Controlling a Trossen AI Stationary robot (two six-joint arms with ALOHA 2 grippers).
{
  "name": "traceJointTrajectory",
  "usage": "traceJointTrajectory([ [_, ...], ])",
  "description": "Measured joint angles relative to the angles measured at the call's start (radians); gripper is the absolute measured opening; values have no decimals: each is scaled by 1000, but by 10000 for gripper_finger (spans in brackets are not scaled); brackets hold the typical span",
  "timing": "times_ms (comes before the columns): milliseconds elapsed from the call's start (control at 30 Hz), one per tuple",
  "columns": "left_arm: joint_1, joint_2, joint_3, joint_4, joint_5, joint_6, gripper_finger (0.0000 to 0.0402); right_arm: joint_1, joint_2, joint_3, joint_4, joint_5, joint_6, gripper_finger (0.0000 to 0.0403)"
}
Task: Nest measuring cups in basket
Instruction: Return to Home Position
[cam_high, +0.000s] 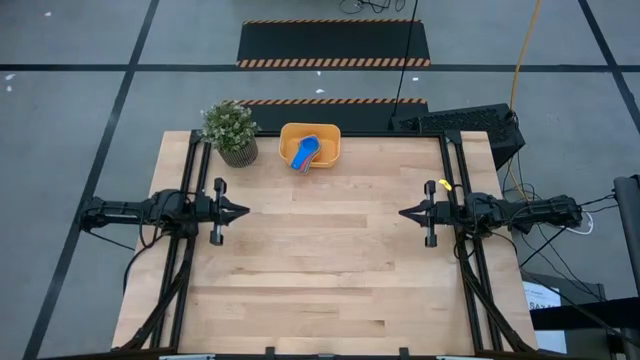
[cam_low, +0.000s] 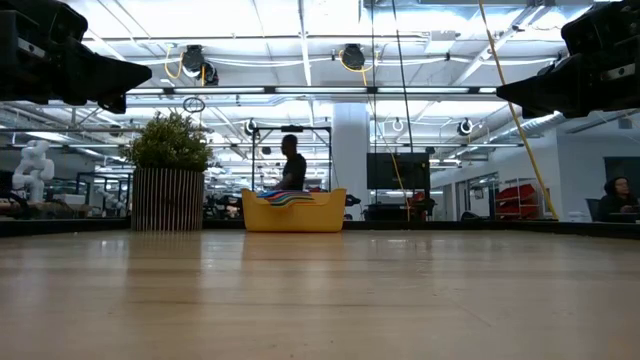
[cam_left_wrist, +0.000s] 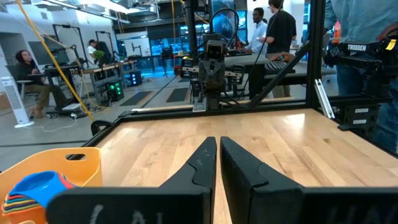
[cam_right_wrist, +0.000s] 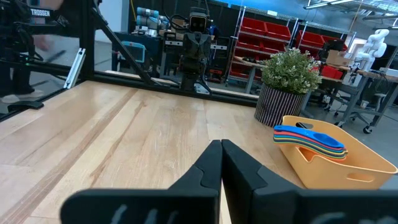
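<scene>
high view, stacked cups (cam_high: 305, 152) in basket (cam_high: 331, 131), l gripper (cam_high: 244, 211) & r gripper (cam_high: 403, 213) clenched empty

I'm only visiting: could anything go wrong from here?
The nested stack of coloured plastic measuring cups rises above the rim of the shallow orange-yellow plastic basket, so a bump might spill it. The small potted green plant stands beside the basket, so a later reach could brush it.

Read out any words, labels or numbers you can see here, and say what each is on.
"TROSSEN": white, on the black rig bar, left wrist view.
"TROSSEN": on the black rig housing, right wrist view.
White box, high view: print too small to read.
Basket, measuring cups: no text visible.
</scene>
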Motion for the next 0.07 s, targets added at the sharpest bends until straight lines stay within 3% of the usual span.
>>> traceJointTrajectory([
  [67, 0, 0, 0, 0, 0, 0, 26, 0, 0, 0, 0, 0, 0, 0],
])
